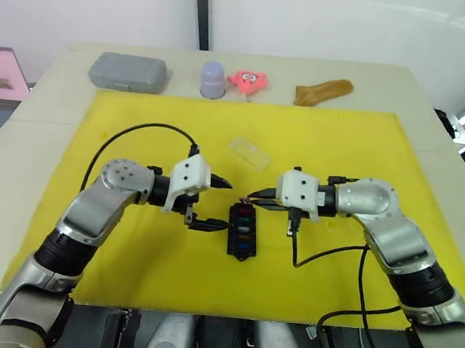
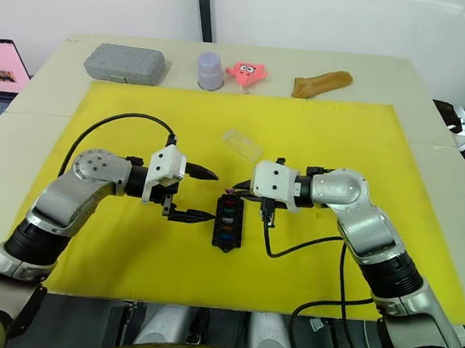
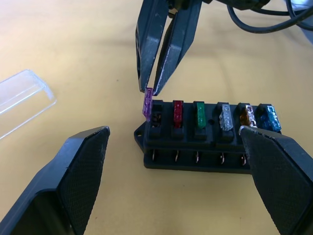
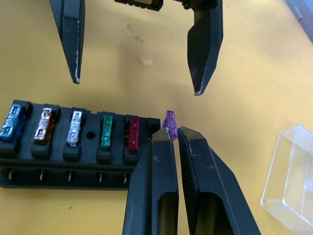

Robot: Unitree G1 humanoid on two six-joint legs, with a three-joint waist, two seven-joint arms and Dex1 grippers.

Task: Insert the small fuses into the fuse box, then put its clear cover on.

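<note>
The black fuse box lies on the yellow mat between my two grippers. Several small fuses sit in its slots: red, green, grey, amber and blue. My right gripper is shut on a purple fuse. That fuse hangs at the empty end slot beside the red one, its lower end at the slot's edge. My left gripper stands open just left of the box, one finger on each side of its end. The clear cover lies on the mat behind the box.
Along the table's back edge stand a grey case, a lilac cup, a pink toy and a brown object. A black cable loops on the mat under my right arm.
</note>
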